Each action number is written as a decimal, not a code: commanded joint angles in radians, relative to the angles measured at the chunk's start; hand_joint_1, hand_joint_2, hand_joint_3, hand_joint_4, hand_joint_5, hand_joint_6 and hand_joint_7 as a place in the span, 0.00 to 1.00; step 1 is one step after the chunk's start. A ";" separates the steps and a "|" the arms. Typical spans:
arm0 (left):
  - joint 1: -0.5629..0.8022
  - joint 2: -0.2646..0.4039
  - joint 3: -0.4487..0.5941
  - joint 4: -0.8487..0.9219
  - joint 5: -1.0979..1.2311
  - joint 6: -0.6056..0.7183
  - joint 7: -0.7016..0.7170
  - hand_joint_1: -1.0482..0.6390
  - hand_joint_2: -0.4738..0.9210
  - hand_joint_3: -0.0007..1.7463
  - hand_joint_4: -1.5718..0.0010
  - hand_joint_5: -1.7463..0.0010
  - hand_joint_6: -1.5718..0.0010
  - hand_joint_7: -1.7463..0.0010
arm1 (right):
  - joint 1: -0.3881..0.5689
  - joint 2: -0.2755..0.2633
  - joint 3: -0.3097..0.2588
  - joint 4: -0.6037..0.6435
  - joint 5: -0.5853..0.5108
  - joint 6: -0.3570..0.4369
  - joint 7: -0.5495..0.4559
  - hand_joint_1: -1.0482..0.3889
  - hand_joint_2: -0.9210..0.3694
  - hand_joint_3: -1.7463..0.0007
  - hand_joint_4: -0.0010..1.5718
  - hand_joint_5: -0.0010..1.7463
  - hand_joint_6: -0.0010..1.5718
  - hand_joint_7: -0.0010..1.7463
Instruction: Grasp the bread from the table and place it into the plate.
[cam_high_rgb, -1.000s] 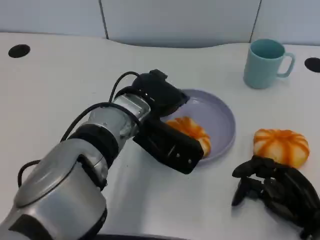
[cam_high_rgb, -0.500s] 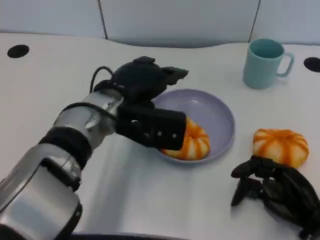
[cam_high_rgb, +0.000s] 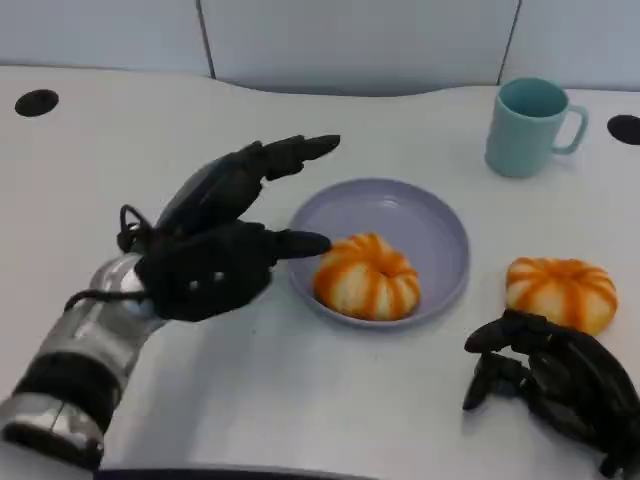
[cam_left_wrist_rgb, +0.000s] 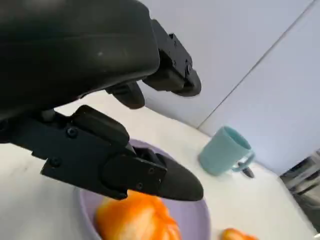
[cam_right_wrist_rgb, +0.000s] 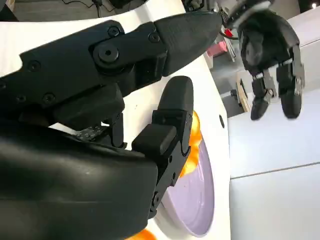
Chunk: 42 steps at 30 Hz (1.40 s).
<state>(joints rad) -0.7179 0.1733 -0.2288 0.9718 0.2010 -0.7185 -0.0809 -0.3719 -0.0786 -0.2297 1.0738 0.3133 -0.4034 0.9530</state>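
One bread (cam_high_rgb: 367, 277) lay inside the lavender plate (cam_high_rgb: 440, 235), toward the plate's seven o'clock edge, with nothing touching it. The left hand (cam_high_rgb: 222, 240) hung just beside the plate at nine o'clock, fingers spread and holding nothing; its lower fingertip (cam_high_rgb: 310, 242) pointed at the bread without reaching it, and the upper fingers (cam_high_rgb: 300, 148) reached toward the plate's eleven o'clock. The left wrist view showed those fingers apart above the bread (cam_left_wrist_rgb: 135, 220) and plate (cam_left_wrist_rgb: 195, 220).

A second bread (cam_high_rgb: 560, 291) sat on the white worktop (cam_high_rgb: 300, 400), near the plate at its four o'clock. The right hand (cam_high_rgb: 550, 385) rested on the worktop just at six o'clock of that second bread, fingers curled inward around nothing. A teal mug (cam_high_rgb: 528, 125) stood upright well apart at the plate's one o'clock.
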 joint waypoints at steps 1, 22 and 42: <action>0.120 -0.025 0.097 -0.128 -0.195 0.026 -0.152 0.22 1.00 0.06 0.87 0.33 0.65 0.84 | 0.014 -0.006 -0.004 0.037 -0.008 0.026 -0.018 0.32 0.00 0.94 0.43 0.78 0.50 0.48; 0.629 -0.082 0.257 -0.624 -0.638 0.274 -0.527 0.21 1.00 0.08 0.77 0.23 0.78 0.42 | 0.015 -0.008 -0.004 0.017 -0.003 0.045 -0.009 0.35 0.00 0.94 0.41 0.78 0.49 0.47; 0.693 -0.133 0.384 -0.528 -0.732 0.401 -0.627 0.25 1.00 0.05 0.79 0.03 0.78 0.26 | 0.019 -0.008 -0.002 0.019 -0.007 0.023 -0.006 0.34 0.00 0.93 0.42 0.80 0.49 0.47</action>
<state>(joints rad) -0.0211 0.0341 0.1341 0.4233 -0.5213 -0.3254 -0.6864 -0.3809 -0.0798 -0.2344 1.0834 0.3174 -0.3962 0.9619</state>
